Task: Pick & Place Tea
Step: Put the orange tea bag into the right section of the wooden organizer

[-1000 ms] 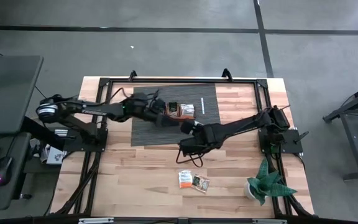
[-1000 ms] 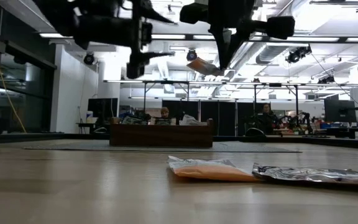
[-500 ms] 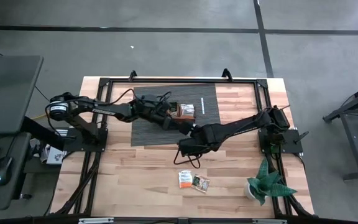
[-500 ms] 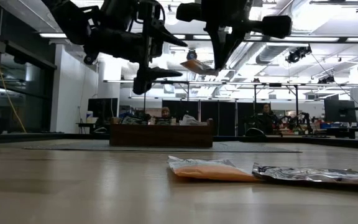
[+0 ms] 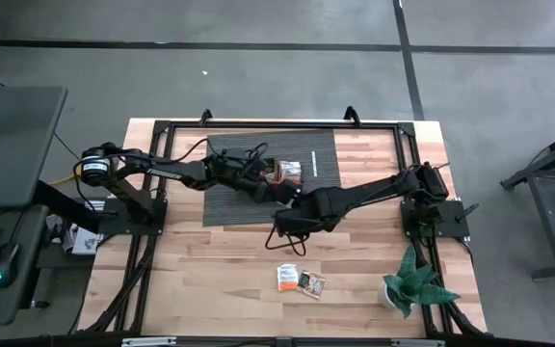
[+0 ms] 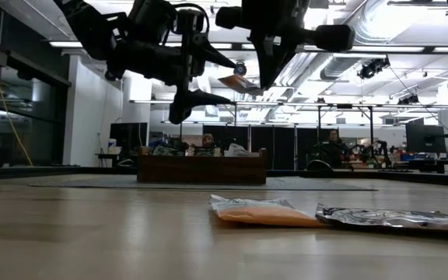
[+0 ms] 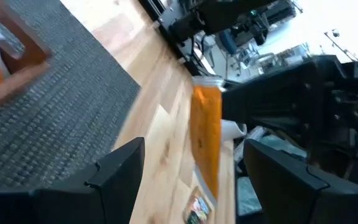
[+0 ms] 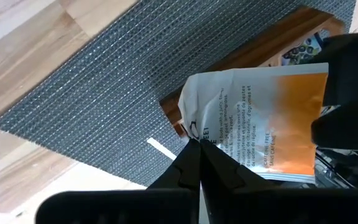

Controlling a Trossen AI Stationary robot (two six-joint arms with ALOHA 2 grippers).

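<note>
Reaching farther in than a second ago, my left fingers (image 6: 208, 74) now spread on either side of the orange-and-white tea sachet (image 8: 263, 121) that my right fingers (image 8: 199, 149) pinch above the counter (image 5: 220, 260).

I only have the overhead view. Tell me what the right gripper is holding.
Observer: The right gripper is shut on the white corner of an orange-and-white tea sachet.
Operator: Report the left gripper.
Observer: The left gripper is open, with one finger on each side of that sachet. The left wrist view shows a gap on both sides.
Operator: Give me its height.
Observer: In the low view the sachet hangs in the air, well above the wooden tray.
</note>
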